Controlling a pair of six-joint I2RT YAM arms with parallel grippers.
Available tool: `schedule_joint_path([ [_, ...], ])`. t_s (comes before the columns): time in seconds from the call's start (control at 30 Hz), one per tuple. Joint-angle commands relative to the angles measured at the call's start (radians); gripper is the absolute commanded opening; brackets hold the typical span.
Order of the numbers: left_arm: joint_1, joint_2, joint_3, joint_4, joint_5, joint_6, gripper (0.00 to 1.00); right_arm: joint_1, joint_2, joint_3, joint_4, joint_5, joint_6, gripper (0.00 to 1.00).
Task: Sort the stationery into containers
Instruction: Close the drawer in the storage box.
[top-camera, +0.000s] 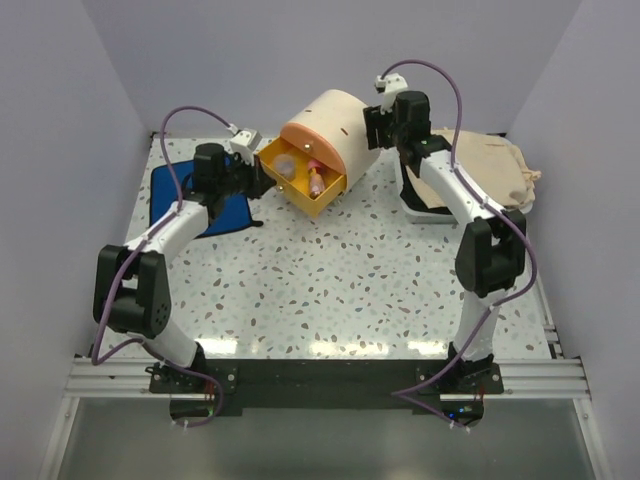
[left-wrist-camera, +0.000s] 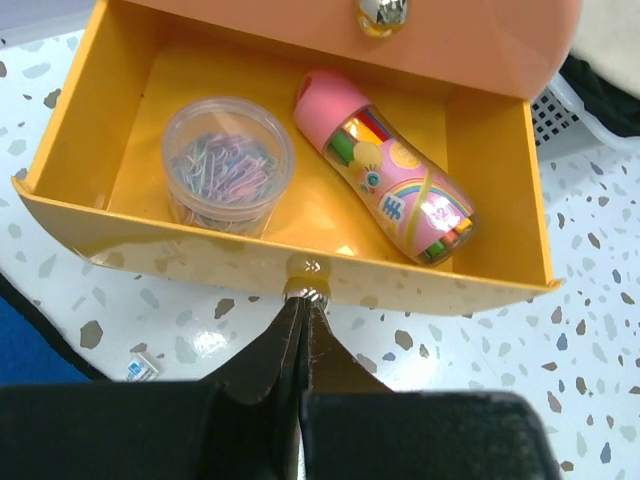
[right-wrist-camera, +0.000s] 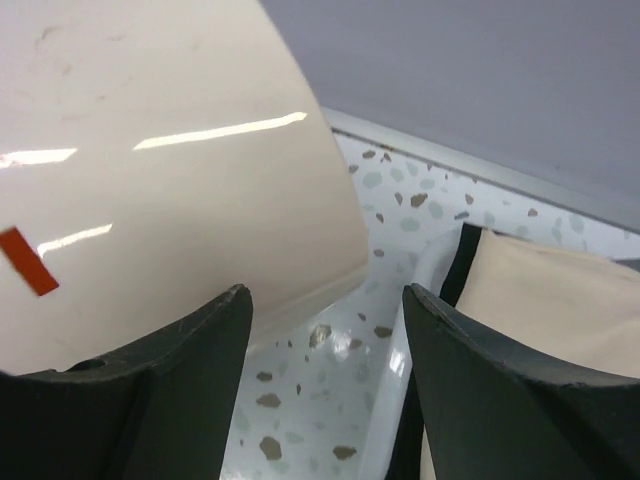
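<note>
1. I had the L arm (top-camera: 165, 235) coming off its base at the near edge, elbow bent out to the left, forearm angled fwd and to the right.
2. L gripper (left-wrist-camera: 303, 302) was closed, fingers pressed together w/ no gap, tips right at the drawer knob (left-wrist-camera: 306, 280). I couldn't tell if they pinched it.
3. R arm (top-camera: 455, 195) stood taller: lower link near upright, elbow high, forearm reaching fwd and to the left.
4. R gripper (right-wrist-camera: 325, 300) was parted wide, nothing btwn the fingers.
5. The two grippers sat well apart.
</note>
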Motion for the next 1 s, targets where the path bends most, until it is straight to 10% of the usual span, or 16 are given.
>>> schedule_joint_path([
  [0.0,-0.011,-0.040,-0.020,0.003,0.018,0.038,0.00,0.014,0.068,0.181,0.125,-0.007,0.040,0.67],
  [0.97,-0.178,0.221,0.236,0.024,-0.016,0.081,0.00,0.039,0.314,0.295,0.090,-0.122,0.086,0.66],
])
